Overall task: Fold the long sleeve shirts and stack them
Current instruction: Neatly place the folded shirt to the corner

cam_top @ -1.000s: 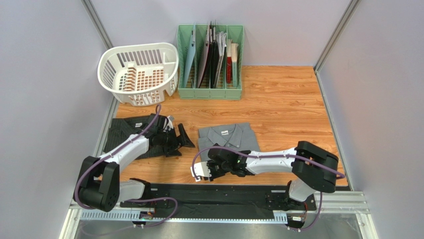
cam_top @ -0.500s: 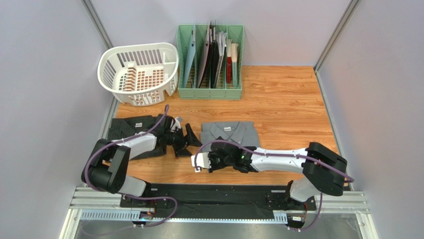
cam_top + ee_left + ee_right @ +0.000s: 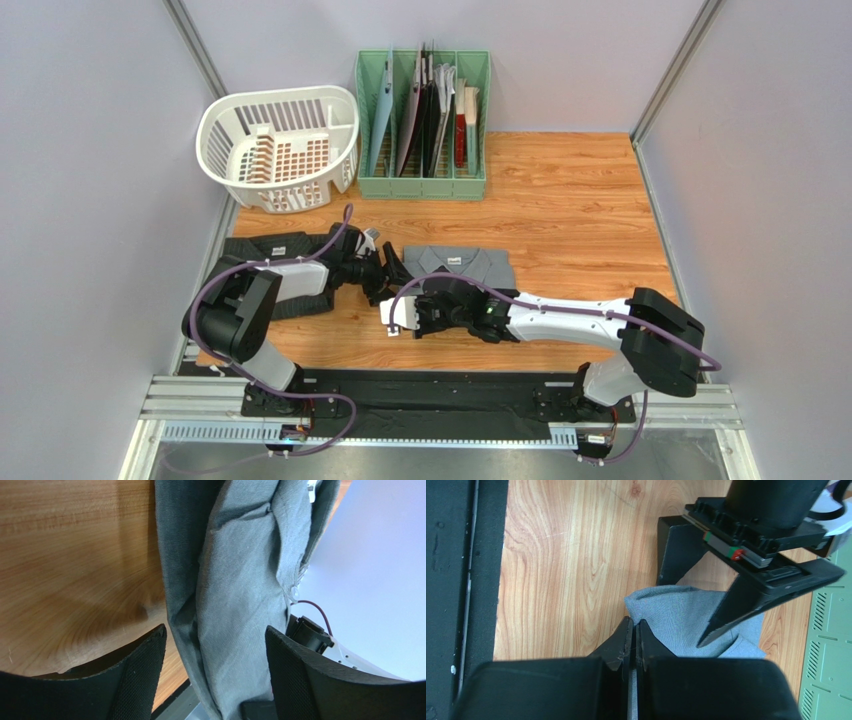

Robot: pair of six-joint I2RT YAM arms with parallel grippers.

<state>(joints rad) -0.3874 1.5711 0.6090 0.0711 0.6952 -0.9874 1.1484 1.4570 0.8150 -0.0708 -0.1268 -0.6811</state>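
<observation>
The grey long sleeve shirt (image 3: 462,264) lies folded at mid-table, collar toward the back. The dark pinstriped shirt (image 3: 262,249) lies folded to its left, partly under my left arm. My left gripper (image 3: 389,271) is open at the grey shirt's left edge. In the left wrist view, the cloth (image 3: 245,570) runs between the spread fingers of the left gripper (image 3: 215,630) with a gap on the left side only. My right gripper (image 3: 632,621) is shut at the grey shirt's (image 3: 676,615) near-left corner, which rises into its tips. From above, my right gripper (image 3: 445,297) sits over that corner.
A white laundry basket (image 3: 280,145) and a green file rack (image 3: 423,110) with folders stand at the back. Bare wooden table (image 3: 580,220) stretches to the right. A black mat (image 3: 430,385) lines the near edge. Walls close in left and right.
My left gripper has swung right, off the dark shirt to the grey shirt's left edge. My right gripper has shut, risen and crept forward at the grey shirt's near corner.
</observation>
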